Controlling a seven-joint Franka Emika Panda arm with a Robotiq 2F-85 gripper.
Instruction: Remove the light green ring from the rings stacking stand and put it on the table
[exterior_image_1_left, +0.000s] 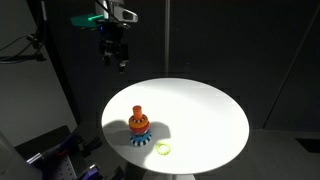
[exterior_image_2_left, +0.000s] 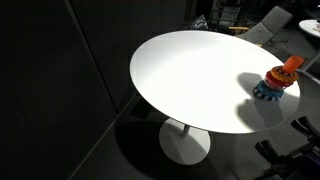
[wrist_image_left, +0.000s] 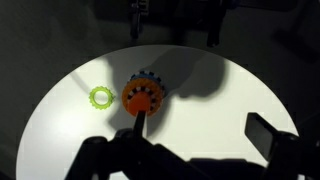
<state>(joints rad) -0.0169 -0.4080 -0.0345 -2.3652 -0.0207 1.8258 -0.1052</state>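
Note:
The rings stacking stand (exterior_image_1_left: 139, 124) is a cone of orange, red and yellow rings on a light-blue toothed base. It stands near the edge of the round white table (exterior_image_1_left: 200, 110) and shows in both exterior views (exterior_image_2_left: 277, 80) and from above in the wrist view (wrist_image_left: 143, 97). The light green ring (exterior_image_1_left: 162, 148) lies flat on the table beside the stand, apart from it, and also shows in the wrist view (wrist_image_left: 100, 97). My gripper (exterior_image_1_left: 117, 55) hangs high above the table, well clear of both. In the wrist view the gripper (wrist_image_left: 200, 130) is open and empty.
The table (exterior_image_2_left: 190, 75) stands on a single pedestal in a dark room. Dark equipment sits below the table's edge near the stand (exterior_image_1_left: 55, 150). Chairs or furniture show beyond the table (exterior_image_2_left: 270, 25).

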